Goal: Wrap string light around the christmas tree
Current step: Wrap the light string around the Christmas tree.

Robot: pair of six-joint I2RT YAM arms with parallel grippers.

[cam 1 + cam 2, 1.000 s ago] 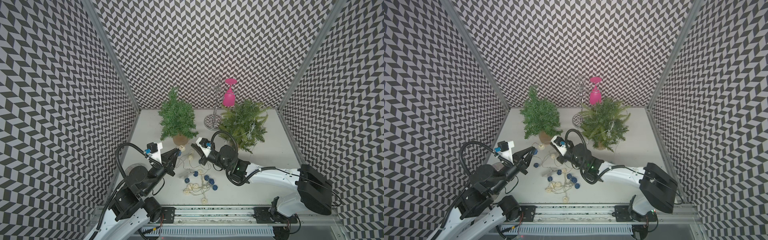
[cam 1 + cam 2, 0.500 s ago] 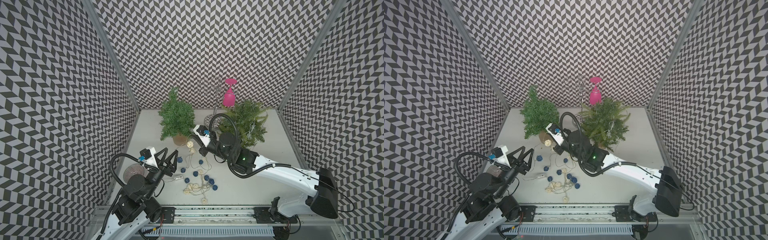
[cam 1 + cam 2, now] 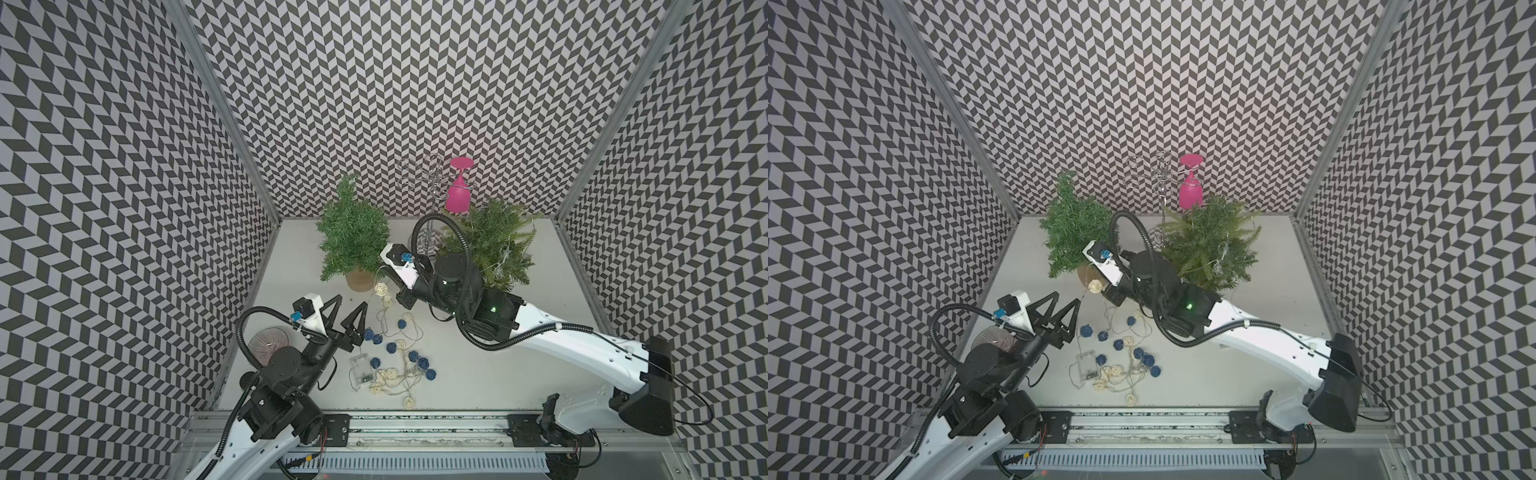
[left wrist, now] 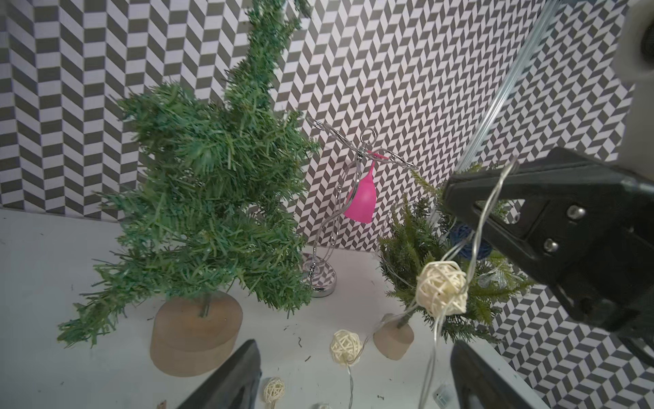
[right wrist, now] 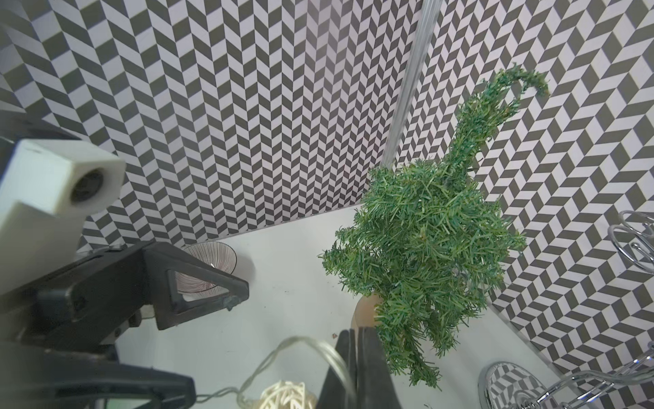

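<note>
Near the front of the white surface (image 3: pixel 498 374), most of the string light (image 3: pixel 395 347) is seen lying in a loose tangle of blue and cream woven balls on thin wire. Its clear battery box (image 3: pixel 359 368) is at the side of the tangle nearest the left arm. One strand is lifted off the surface by the right gripper (image 5: pixel 356 334), whose fingers are pressed together on the wire (it is seen looping over them in the right wrist view). A cream ball (image 4: pixel 440 292) hangs just below the grip. This gripper is held near the round wooden base (image 4: pixel 196 333) of the christmas tree (image 3: pixel 353 232), which stands upright at the back of the surface, its foliage bare of wire in both top views. The left gripper (image 3: pixel 352 301) is raised above the surface just beside the tangle; its fingers are spread wide and nothing is held between them. A second, lighter green tree (image 3: pixel 494 245) is placed behind the right arm. Between the two trees, against the back wall, a wire stand (image 3: pixel 428 178) carries a pink glass (image 3: pixel 457 195) hung upside down. A ribbed glass bowl (image 3: pixel 268 349) rests beside the left arm.
</note>
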